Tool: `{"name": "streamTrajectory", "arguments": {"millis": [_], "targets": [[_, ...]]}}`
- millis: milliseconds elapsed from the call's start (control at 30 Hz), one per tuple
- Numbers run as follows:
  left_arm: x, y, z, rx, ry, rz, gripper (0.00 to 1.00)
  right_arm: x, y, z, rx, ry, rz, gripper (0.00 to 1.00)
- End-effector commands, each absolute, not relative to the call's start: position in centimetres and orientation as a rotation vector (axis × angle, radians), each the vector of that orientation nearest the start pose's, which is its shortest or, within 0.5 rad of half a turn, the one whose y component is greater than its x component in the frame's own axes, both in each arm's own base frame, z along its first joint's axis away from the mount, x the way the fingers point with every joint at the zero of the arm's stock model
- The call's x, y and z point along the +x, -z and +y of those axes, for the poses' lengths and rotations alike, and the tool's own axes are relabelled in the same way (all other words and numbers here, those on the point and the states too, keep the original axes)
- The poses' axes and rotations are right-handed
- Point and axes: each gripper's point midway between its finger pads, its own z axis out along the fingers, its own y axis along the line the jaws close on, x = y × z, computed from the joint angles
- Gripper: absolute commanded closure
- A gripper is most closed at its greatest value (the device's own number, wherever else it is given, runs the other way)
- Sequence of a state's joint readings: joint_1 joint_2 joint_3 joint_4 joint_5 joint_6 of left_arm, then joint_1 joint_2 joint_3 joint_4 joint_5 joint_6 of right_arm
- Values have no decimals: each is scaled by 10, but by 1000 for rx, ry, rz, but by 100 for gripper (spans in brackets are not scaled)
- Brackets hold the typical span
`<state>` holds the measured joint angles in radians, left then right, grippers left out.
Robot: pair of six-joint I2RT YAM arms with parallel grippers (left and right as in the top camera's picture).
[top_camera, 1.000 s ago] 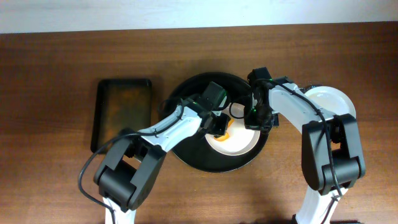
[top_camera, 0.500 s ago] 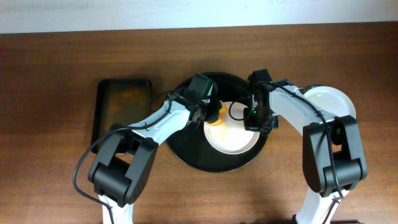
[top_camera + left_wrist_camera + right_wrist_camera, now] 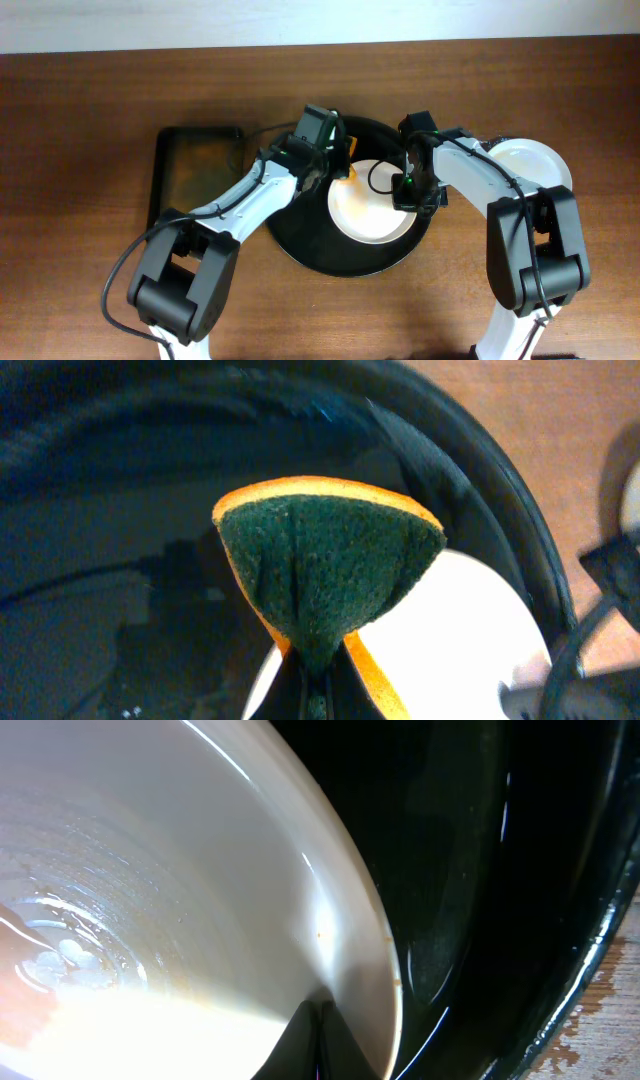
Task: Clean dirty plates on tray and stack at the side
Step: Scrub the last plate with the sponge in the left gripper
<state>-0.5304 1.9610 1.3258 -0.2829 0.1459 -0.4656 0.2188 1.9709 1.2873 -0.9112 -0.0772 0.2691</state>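
Observation:
A white plate (image 3: 375, 210) lies in the round black tray (image 3: 305, 240). My left gripper (image 3: 335, 165) is shut on a folded sponge (image 3: 346, 171), green with an orange back, held over the tray just beyond the plate's upper left edge. In the left wrist view the sponge (image 3: 330, 565) hangs above the tray with the plate (image 3: 460, 645) below right. My right gripper (image 3: 411, 192) is shut, empty, just inside the plate's right rim. In the right wrist view the jaws (image 3: 322, 1025) rest against the wet plate (image 3: 150, 870) near its edge, beside the tray's wall (image 3: 500, 880).
A white plate (image 3: 535, 165) sits on the table at the right, partly under my right arm. A black rectangular tray (image 3: 195, 180) lies to the left of the round tray. The wooden table (image 3: 100, 100) is bare at the back and front.
My left gripper has carried the sponge from the middle of the plate up and left, off the plate's edge. The right gripper has stayed just inside the rim.

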Motion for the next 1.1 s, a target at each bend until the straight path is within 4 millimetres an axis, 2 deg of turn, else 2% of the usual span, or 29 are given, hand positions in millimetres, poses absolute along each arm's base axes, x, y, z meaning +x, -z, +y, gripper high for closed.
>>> {"name": "streamTrajectory", "arguments": {"millis": [0,33,167,233,433,500,600,833,900,1033,1067], "targets": [[389,-80,-314,414,713,2545,99,313,17,80,84,-38,3260,96],[384,-71,-320,472,673,2546,99,313,17,80,84,-38,3260,96],[383,-32,-320,485,649,2605,100,313,17,80,84,-38,3261,96],[393,-15,-304,442,515,2625,99,311,17,79,84,-35,3268,96],[427,-16,-251,457,37,2516,100,310,17,79,84,-34,3271,96],[432,-18,-243,435,-29,2500,100,310,17,79,84,-33,3271,96],[432,-20,-243,436,-35,2495,99,310,17,79,85,-34,3272,96],[440,-74,-237,398,-53,2397,99,309,17,79,84,-32,3275,96],[442,-88,-229,369,-99,2372,100,309,17,79,85,-32,3275,96],[435,-112,-217,348,-127,2362,99,309,17,79,84,-32,3275,96],[431,-124,-212,337,-115,2360,99,309,17,79,84,-32,3275,96]]}}
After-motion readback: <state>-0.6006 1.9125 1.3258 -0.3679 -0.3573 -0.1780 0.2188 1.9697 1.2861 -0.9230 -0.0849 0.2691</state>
